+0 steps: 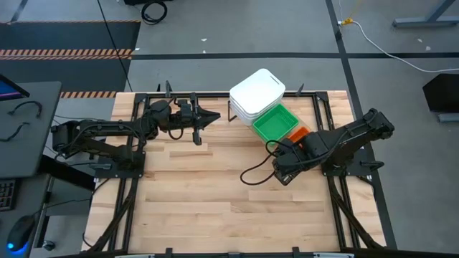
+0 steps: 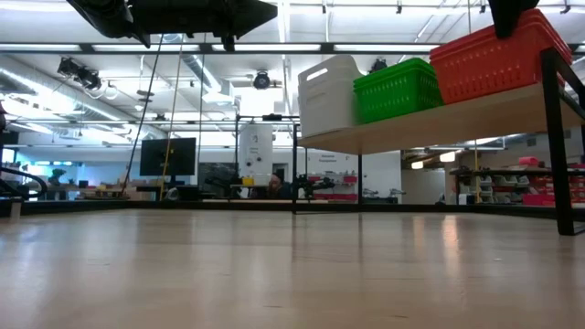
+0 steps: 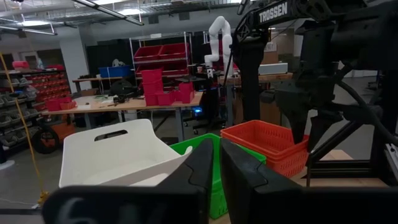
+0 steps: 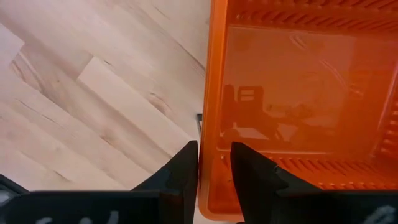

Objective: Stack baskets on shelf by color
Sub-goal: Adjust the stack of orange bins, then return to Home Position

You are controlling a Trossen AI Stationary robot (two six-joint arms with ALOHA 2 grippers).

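Observation:
Three baskets stand in a row on the slanted shelf [image 2: 439, 119] at the table's far side: white [image 1: 257, 93], green [image 1: 274, 123] and orange [image 2: 498, 55]. They rest on the board by their bottoms. My right gripper [image 4: 214, 152] points down over the orange basket [image 4: 298, 93] and is part open around its wall; its arm covers most of that basket from above. Left of the shelf, my left gripper [image 1: 208, 118] hovers level and shut, pointing at the white basket [image 3: 118, 155], holding nothing. My right gripper straddles one side wall of the orange basket at its rim [image 4: 210, 118], with one finger inside the basket and one outside. The fingers come from above, pointing down. The basket's bottom sits on the shelf board beside the green one [image 2: 398, 87].
The shelf's thin black frame [image 2: 556, 137] stands on the plank tabletop [image 1: 215, 193]. A black cable [image 1: 254, 172] loops over the table by the right arm. The near half of the table has free room. Beyond the table are workbenches with red bins.

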